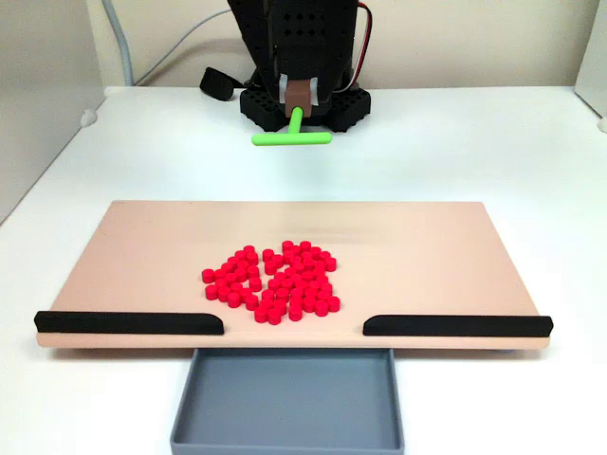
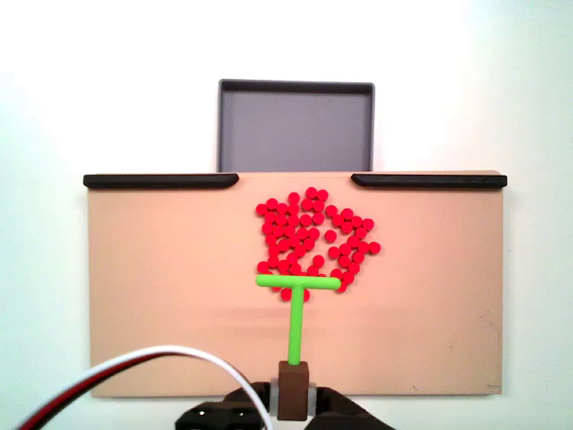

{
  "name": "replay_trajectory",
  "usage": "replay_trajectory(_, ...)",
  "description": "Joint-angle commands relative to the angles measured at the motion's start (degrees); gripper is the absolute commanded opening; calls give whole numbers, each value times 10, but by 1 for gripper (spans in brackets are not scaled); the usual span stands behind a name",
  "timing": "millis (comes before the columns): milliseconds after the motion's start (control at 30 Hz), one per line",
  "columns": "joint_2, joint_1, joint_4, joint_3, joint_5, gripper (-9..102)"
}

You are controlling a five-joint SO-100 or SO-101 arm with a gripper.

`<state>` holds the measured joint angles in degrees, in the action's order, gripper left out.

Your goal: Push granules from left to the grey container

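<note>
Granules (image 2: 313, 240) clustered mid-board, near the edge by the grey container (image 2: 295, 125); gripper (image 2: 294, 394) clamped on green T-stick (image 2: 296, 309).

Arm: single black unit, seated on a dark perforated base at the far edge of the table in a fixed view, upper links rising out of the top of the picture. Gripper (image 1: 300, 98): carried high and pointed forward toward the camera, black jaws closed around a brown block from which a green T-shaped stick (image 1: 292, 136) projects, crossbar foremost. Seen from above in a fixed view, the gripper (image 2: 294, 399) sits at the bottom edge, red, white and black wires trailing off to its left.
</note>
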<state>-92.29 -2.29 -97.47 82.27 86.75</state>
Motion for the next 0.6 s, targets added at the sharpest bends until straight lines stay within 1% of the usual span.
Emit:
replay_trajectory(0, -13, 1, 1, -6, 11, 0)
replay_trajectory(567, -4, -5, 2, -11, 4, 0)
